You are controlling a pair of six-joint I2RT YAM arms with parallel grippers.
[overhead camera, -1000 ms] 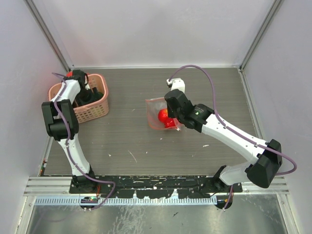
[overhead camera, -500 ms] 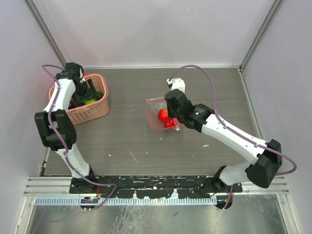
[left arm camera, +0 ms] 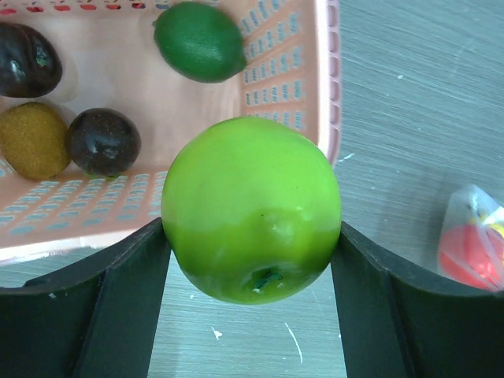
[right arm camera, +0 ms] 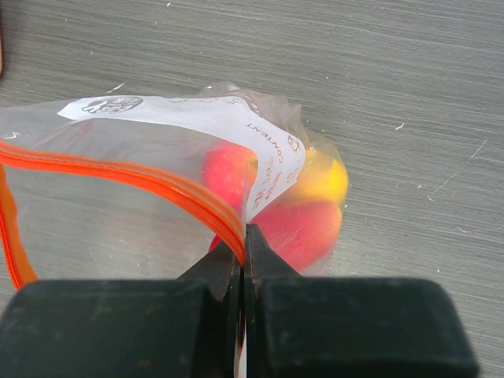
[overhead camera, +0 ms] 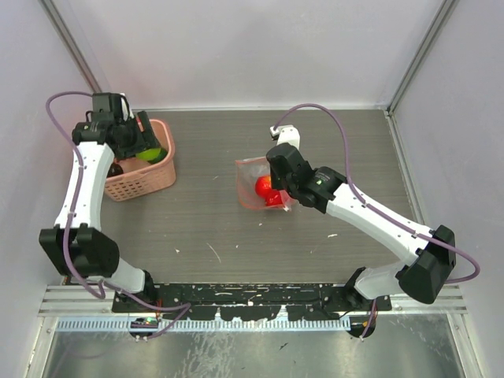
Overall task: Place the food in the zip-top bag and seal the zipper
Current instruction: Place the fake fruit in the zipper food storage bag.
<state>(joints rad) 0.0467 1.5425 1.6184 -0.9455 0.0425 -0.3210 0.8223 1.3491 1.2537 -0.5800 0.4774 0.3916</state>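
A bright green apple [left arm camera: 252, 209] fills the jaws of my left gripper [left arm camera: 252, 228], which is shut on it and hangs over the near rim of the pink basket [left arm camera: 293, 71]. In the top view the apple [overhead camera: 151, 153] sits above the basket's right half. The zip-top bag [overhead camera: 253, 169] lies mid-table with red food [overhead camera: 263, 187] and yellow food [right arm camera: 327, 181] inside. My right gripper [right arm camera: 244, 234] is shut on the orange zipper [right arm camera: 134, 177] at the bag's mouth, holding that edge up.
Inside the basket [overhead camera: 150, 179] lie a dark green fruit [left arm camera: 199, 41], a brownish-yellow one [left arm camera: 31, 140] and two dark purple ones [left arm camera: 102, 140]. The bag [left arm camera: 476, 244] shows at the left wrist view's right edge. Grey walls close the table's back and sides.
My left arm has risen out of the basket with the green apple and swung back toward the wall. The right arm and the bag have not moved.
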